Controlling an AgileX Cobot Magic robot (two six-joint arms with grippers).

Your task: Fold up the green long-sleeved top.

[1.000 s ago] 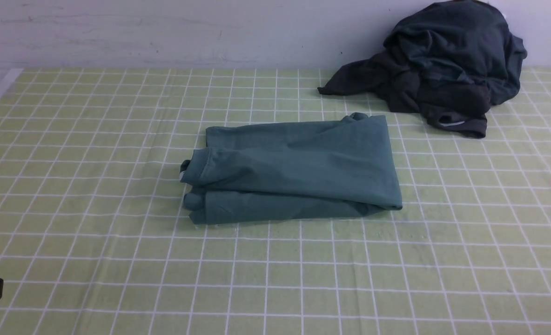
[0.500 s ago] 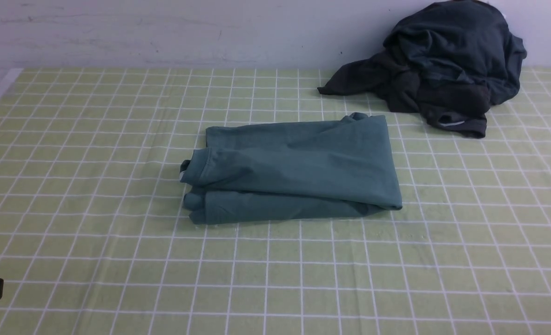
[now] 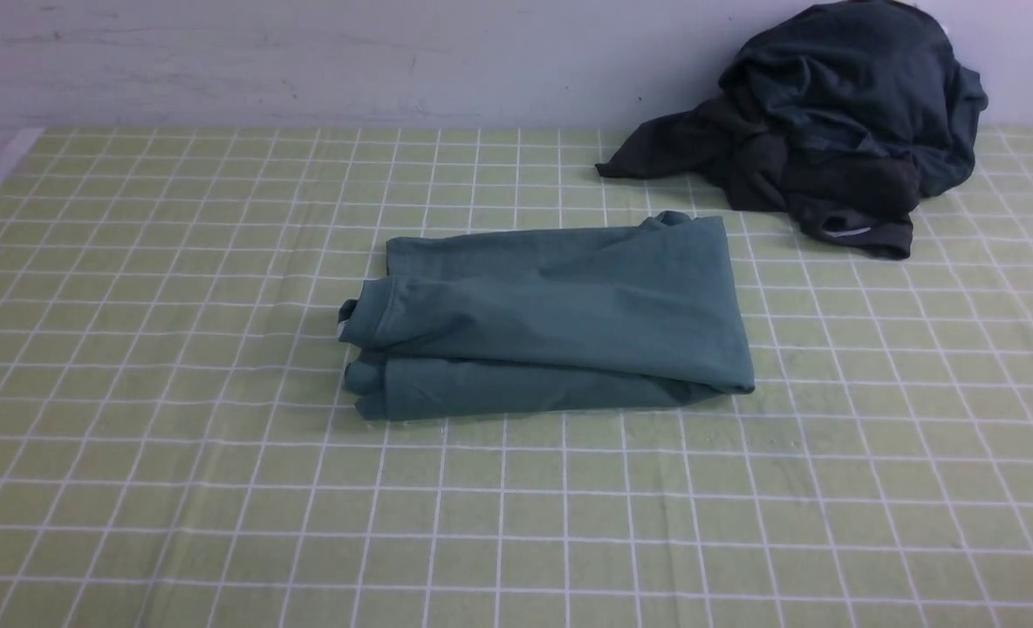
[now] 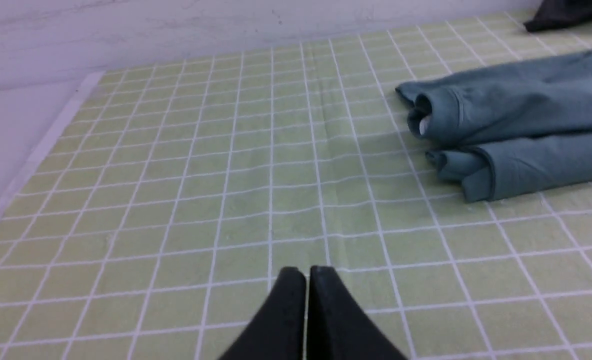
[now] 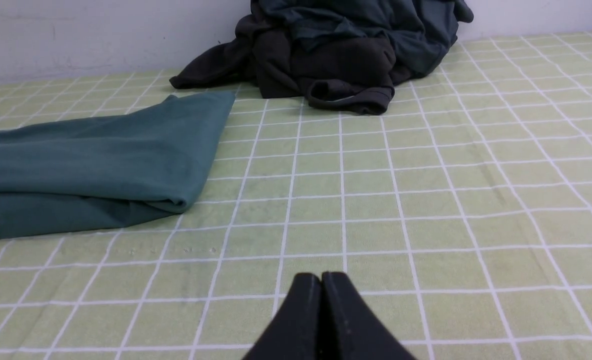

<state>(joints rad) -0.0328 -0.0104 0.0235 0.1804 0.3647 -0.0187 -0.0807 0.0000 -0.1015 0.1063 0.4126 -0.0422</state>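
1. The green long-sleeved top [image 3: 551, 318] lies folded into a compact rectangle near the middle of the checked yellow-green tablecloth [image 3: 176, 392], with several layers stacked — the rolled edges and a ribbed opening show at its left end.
2. A heap of dark garments [image 3: 831, 122] sits at the far right of the table against the white wall [image 3: 307, 61], just beyond the top's far right corner and apart from it.
3. The left gripper [image 4: 306, 272] has its black fingers pressed together with nothing between them; it hangs over bare cloth, well apart from the top's left end.
4. The right gripper [image 5: 321, 277] is likewise closed and empty — it is over bare cloth, near the top's right side without touching it.
5. No box, basket or other container is seen; both sets of clothing rest directly on the cloth.
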